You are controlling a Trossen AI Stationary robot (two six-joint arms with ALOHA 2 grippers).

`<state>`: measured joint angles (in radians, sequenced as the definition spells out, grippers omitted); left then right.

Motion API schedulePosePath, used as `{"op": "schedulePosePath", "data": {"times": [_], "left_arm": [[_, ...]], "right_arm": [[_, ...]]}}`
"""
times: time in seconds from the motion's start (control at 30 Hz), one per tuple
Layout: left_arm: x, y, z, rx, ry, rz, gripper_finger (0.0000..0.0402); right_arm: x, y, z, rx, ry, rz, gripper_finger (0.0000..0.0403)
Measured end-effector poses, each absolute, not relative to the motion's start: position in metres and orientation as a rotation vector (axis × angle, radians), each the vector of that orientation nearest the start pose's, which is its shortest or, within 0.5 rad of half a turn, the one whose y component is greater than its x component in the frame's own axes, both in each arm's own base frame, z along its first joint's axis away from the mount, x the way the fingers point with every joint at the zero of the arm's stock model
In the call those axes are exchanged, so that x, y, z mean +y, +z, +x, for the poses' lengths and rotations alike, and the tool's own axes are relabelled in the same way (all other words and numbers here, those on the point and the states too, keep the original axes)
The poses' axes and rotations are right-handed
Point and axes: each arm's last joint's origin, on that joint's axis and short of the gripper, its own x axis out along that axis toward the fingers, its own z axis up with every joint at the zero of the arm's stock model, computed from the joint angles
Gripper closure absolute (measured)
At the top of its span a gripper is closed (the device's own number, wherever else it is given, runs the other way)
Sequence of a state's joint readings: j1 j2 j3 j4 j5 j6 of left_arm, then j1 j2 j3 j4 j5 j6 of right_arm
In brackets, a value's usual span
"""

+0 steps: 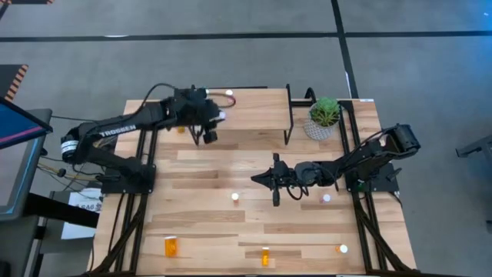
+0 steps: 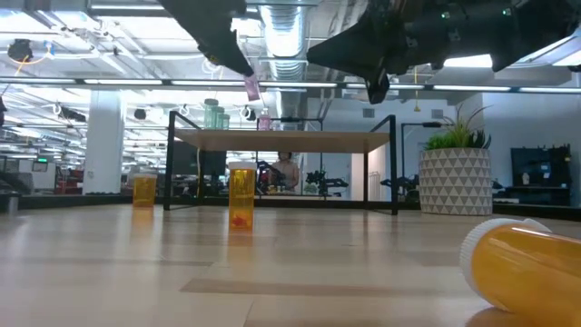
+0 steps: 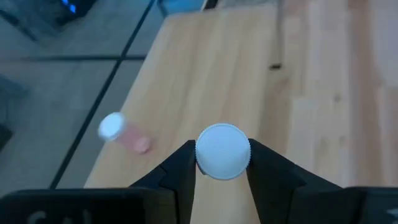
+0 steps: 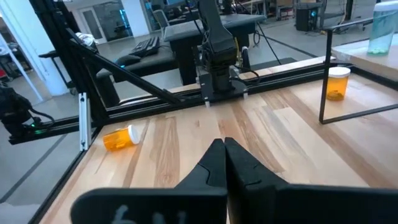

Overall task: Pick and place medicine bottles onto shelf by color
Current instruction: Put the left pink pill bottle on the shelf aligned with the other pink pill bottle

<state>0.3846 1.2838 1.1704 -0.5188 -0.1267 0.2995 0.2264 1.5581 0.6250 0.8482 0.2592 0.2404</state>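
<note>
My left gripper (image 1: 209, 132) is over the shelf (image 1: 254, 115) at the table's far side, shut on a small pink medicine bottle (image 2: 252, 88) with a white cap (image 3: 222, 151). Another pink bottle (image 3: 124, 133) stands on the shelf top near the far edge (image 1: 228, 96). Pale green and pink bottles (image 2: 216, 116) stand on the shelf in the low view. My right gripper (image 1: 261, 178) is shut and empty above the table's middle. Orange bottles (image 1: 171, 246) (image 1: 265, 256) and white-capped bottles (image 1: 235, 197) (image 1: 326, 198) stand on the table. My left gripper pinches the pink bottle between its two fingers (image 3: 180, 171), one on each side just by the white cap (image 3: 222, 151). The fingers slant down from above. The bottle is lifted clear above the shelf top and hangs tilted below the fingers (image 2: 252, 88).
A potted plant (image 1: 324, 115) stands right of the shelf. An orange bottle (image 2: 145, 189) stands just left of the shelf, another (image 2: 241, 195) in front of it. A large orange bottle (image 2: 526, 268) lies near the low camera. One more white-capped bottle (image 1: 343, 248) stands near the front right.
</note>
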Motion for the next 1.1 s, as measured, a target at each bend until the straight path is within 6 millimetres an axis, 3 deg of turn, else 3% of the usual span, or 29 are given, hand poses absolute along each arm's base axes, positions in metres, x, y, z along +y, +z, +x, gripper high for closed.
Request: {"op": "schedulePosePath", "data": {"times": [0.23,0.4,0.77,1.1], "left_arm": [[0.134,0.334,0.285,0.833,0.356,0.184,0.0289],[0.154,0.32,0.301,0.877,0.354,0.139,0.0289],[0.183,0.312,0.291,0.891,0.431,0.057,0.0289],[0.19,0.312,0.287,0.866,0.398,0.0,0.0289]], "right_arm": [[0.059,0.198,0.3,0.074,-0.049,0.212,0.0398],[0.06,0.198,0.3,0.078,-0.049,0.214,0.0398],[0.06,0.198,0.3,0.083,-0.049,0.205,0.0398],[0.06,0.198,0.3,0.082,-0.048,0.189,0.0398]]}}
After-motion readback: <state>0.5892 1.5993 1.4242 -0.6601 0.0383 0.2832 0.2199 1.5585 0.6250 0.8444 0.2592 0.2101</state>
